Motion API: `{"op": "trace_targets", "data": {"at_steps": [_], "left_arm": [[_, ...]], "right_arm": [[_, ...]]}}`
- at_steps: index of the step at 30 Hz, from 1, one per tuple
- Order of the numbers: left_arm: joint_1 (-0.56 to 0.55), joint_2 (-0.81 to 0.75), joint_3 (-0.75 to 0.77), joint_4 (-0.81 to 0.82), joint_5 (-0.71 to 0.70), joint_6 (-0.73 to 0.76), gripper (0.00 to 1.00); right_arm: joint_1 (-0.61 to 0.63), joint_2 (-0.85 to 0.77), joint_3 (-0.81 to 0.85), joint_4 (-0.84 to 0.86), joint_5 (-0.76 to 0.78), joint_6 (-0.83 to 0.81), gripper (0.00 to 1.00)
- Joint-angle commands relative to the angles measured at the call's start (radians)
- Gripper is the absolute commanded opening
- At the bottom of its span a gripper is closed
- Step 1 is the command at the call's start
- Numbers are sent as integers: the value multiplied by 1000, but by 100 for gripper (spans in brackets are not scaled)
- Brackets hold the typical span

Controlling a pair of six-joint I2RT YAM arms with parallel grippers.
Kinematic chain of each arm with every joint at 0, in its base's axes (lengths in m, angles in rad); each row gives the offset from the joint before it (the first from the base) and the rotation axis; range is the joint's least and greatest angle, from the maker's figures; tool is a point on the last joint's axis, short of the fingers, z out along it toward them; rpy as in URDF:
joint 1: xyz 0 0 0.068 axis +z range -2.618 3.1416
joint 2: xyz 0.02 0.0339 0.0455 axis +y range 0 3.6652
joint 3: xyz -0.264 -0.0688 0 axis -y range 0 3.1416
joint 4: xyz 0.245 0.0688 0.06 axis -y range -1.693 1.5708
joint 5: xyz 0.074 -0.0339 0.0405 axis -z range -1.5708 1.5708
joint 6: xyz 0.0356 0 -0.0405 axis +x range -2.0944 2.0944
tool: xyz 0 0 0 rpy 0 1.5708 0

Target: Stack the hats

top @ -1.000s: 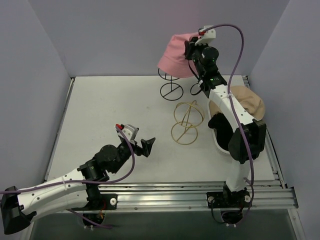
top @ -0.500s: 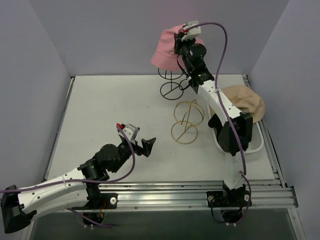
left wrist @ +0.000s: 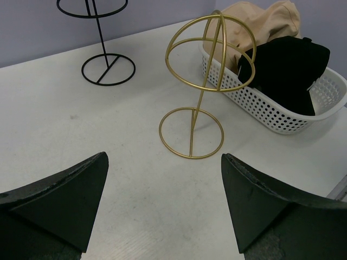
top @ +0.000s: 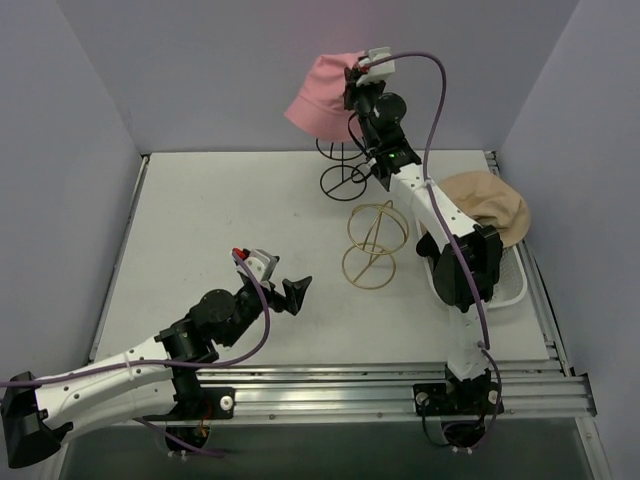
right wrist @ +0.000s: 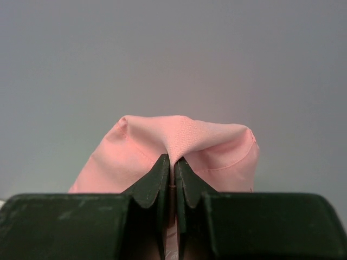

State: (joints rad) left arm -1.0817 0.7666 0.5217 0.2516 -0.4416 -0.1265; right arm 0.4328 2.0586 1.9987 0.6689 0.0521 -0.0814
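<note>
My right gripper (top: 352,78) is shut on the pink bucket hat (top: 320,98) and holds it in the air above the black wire stand (top: 343,172) at the back. In the right wrist view the fingers (right wrist: 162,176) pinch a fold of the pink hat (right wrist: 184,141). The tan bucket hat (top: 492,204) and a black cap (left wrist: 287,67) lie in the white perforated tray (left wrist: 271,111) on the right. My left gripper (top: 285,292) is open and empty, well above the table near the front left.
A gold wire head-shaped stand (top: 374,243) stands mid-table between the grippers, also in the left wrist view (left wrist: 203,81). The black stand's round base (left wrist: 108,69) is behind it. Purple walls enclose the table; a metal rail runs along the near edge.
My right gripper has carried the pink hat to the left, still above the black wire stand. The left arm has not moved.
</note>
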Motion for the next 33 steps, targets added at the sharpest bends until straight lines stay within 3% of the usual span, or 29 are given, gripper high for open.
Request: {"op": "trace_targets", "data": {"at_steps": [1,10,28,33], "left_arm": [[-7,-6,14,54,-3,-1,94],[-7,-1,14,57,0,-1,94],[-7,0,17,57,-3,2,94],[-7,-1,14,58,-6,2,94]], "right_arm": [[1,-48,-106,118,38,-37,0],[-37,-78,-285,173,22,-23,0],[-35,-77,-367,147,-35,12,0],[-37,-81,-360,126,-23,3,22]]}}
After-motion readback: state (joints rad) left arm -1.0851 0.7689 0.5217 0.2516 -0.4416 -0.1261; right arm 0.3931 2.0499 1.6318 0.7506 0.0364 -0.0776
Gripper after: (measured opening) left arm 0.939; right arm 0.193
